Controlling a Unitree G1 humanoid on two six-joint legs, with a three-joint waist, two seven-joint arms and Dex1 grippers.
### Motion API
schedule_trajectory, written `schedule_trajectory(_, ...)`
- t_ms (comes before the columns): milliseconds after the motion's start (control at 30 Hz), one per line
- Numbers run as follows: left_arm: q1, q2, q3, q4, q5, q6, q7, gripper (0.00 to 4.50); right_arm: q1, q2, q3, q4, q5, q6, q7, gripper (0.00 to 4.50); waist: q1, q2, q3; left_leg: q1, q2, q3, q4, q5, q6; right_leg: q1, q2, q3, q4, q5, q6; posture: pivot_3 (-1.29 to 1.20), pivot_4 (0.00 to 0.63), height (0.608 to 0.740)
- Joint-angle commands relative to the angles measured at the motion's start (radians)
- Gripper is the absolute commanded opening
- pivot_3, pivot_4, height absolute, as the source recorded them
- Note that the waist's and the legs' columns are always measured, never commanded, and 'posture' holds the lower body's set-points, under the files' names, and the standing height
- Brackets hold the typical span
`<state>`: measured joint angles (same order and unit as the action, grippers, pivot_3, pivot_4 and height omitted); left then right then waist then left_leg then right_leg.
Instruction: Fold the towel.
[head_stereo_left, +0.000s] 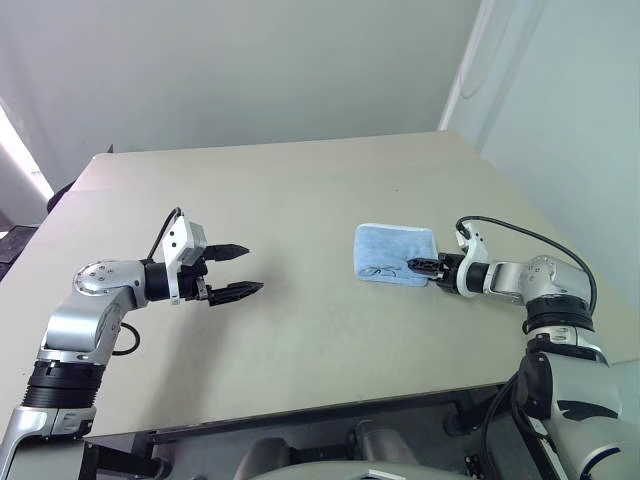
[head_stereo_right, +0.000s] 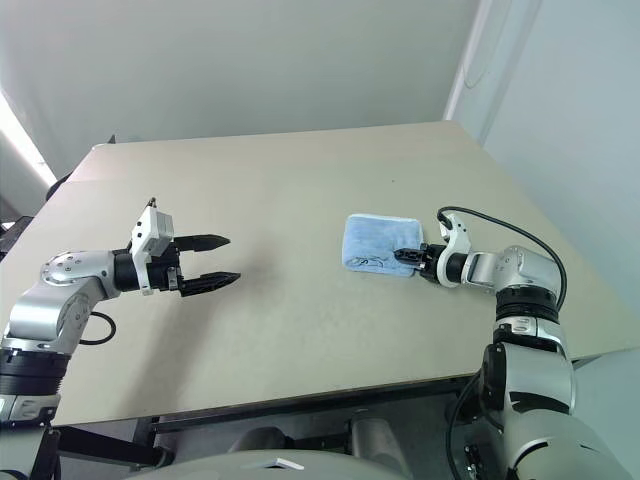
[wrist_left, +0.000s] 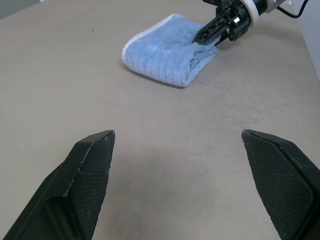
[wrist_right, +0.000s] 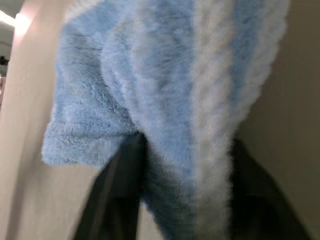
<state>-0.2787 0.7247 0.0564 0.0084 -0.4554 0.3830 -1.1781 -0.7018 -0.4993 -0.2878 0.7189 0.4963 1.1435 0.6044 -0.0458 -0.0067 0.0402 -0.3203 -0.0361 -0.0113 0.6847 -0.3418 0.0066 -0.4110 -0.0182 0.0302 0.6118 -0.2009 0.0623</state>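
Observation:
The towel (head_stereo_left: 393, 252) is a light blue terry cloth lying folded into a small thick packet on the right part of the tan table (head_stereo_left: 300, 190), with a small dark embroidered mark on its near side. My right gripper (head_stereo_left: 411, 265) lies low at the towel's right edge. In the right wrist view its two fingers stand apart on either side of the towel's (wrist_right: 165, 90) whitish border fold. My left gripper (head_stereo_left: 254, 269) hovers open over bare table well to the towel's left, pointing toward it, with nothing between its fingers (wrist_left: 90, 170).
The table's front edge (head_stereo_left: 300, 410) runs close below both arms, and its right edge (head_stereo_left: 540, 220) passes just behind the right arm. A black cable (head_stereo_left: 520, 232) loops over the right wrist. Pale walls stand behind and to the right.

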Motion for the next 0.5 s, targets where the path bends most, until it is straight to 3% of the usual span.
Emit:
schedule_trajectory(33, -0.006, 0.013, 0.031, -0.022, -0.021, 0.001, -0.001, 4.31, -0.003, -0.029, 0.009, 0.024, -0.025, 0.011, -0.009, 3.49, 0.000, -0.001, 0.001, 0.001, 0.000, 0.000, 0.000, 0.000, 0.000, 0.003, 0.000, 0.000, -0.001, 0.000, 0.000, 0.00, 0.000, 0.740)
schedule_trajectory(133, -0.009, 0.017, 0.031, -0.016, -0.021, 0.000, -0.003, 4.31, -0.016, -0.067, -0.017, 0.047, -0.014, 0.015, 0.010, 4.47, 0.002, -0.002, 0.001, 0.002, 0.000, 0.000, 0.000, 0.000, 0.000, 0.003, -0.002, -0.001, -0.001, 0.000, 0.000, 0.00, 0.000, 0.740)
schedule_trajectory(400, -0.023, 0.026, 0.035, 0.001, -0.020, -0.007, -0.007, 4.31, -0.053, -0.215, 0.093, 0.042, -0.068, -0.086, 0.163, 4.47, 0.017, 0.002, 0.003, -0.006, -0.004, 0.000, -0.002, -0.003, 0.004, -0.004, -0.008, -0.004, -0.002, -0.004, 0.006, 0.00, 0.000, 0.740)
schedule_trajectory(500, -0.024, 0.024, 0.040, 0.002, -0.021, -0.009, -0.002, 4.31, -0.059, -0.256, 0.146, -0.037, -0.096, -0.167, 0.240, 4.47, 0.016, 0.002, 0.003, -0.020, -0.005, 0.001, -0.002, -0.003, 0.005, -0.019, -0.009, -0.003, -0.001, 0.000, 0.007, 0.00, 0.000, 0.740)
